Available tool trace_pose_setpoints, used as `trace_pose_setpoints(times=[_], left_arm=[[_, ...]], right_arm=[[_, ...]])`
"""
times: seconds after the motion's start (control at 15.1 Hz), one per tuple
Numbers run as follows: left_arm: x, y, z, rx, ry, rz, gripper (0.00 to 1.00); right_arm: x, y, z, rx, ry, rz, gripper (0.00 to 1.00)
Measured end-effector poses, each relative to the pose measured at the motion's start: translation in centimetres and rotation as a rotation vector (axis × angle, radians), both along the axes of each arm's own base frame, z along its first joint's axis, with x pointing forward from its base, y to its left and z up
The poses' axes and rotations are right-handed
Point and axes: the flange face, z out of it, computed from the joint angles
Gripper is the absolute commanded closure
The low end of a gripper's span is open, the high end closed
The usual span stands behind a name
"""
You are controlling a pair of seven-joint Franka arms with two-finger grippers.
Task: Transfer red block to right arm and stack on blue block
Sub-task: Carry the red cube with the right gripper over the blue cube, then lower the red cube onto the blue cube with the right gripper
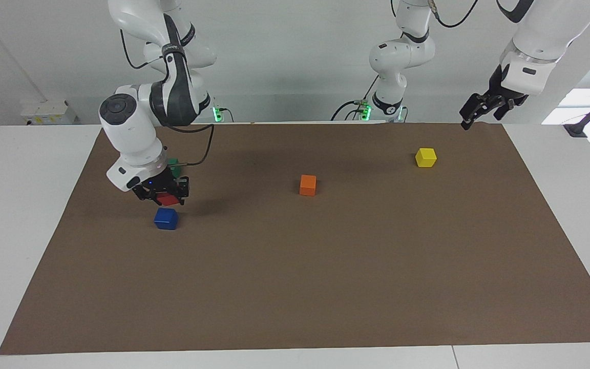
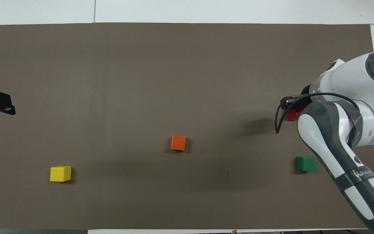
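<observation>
White table (image 1: 28, 215), brown mat (image 1: 295, 287) laid over it. On the mat: blue block (image 1: 166, 219) just below my right jaws; green block (image 2: 306, 163) near them; orange block (image 1: 308, 185) mid-mat between my two jaws; yellow block (image 1: 425, 157) nearest my left jaws.

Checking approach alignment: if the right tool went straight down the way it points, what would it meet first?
Most likely the blue block, just beneath the right tool and its red block; exact alignment is uncertain.

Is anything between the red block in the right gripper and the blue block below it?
No. In the facing view the red block, held by the right gripper, hangs just over the blue block, nothing between.
</observation>
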Motion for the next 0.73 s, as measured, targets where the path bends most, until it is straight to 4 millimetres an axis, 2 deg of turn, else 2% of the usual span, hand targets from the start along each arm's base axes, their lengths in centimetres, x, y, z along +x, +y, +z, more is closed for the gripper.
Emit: trace_pose_setpoints(times=[0.13, 0.26, 0.53, 0.73], left_arm=[[-0.1, 0.0, -0.4, 0.001, 0.011, 0.000, 0.00], [0.0, 0.1, -0.4, 0.001, 0.004, 0.001, 0.00], [0.5, -0.1, -1.2, 0.000, -0.018, -0.003, 0.00], [0.7, -0.4, -0.7, -0.003, -0.049, -0.016, 0.00]], right_arm=[[0.2, -1.5, -1.2, -0.028, -0.033, 0.001, 1.00], [0.2, -2.0, -2.3, -0.033, -0.035, -0.006, 1.00], [-0.1, -1.5, -3.2, -0.088, -0.029, -0.031, 1.00], [0.0, -1.2, -3.9, -0.095, -0.040, -0.043, 1.00]])
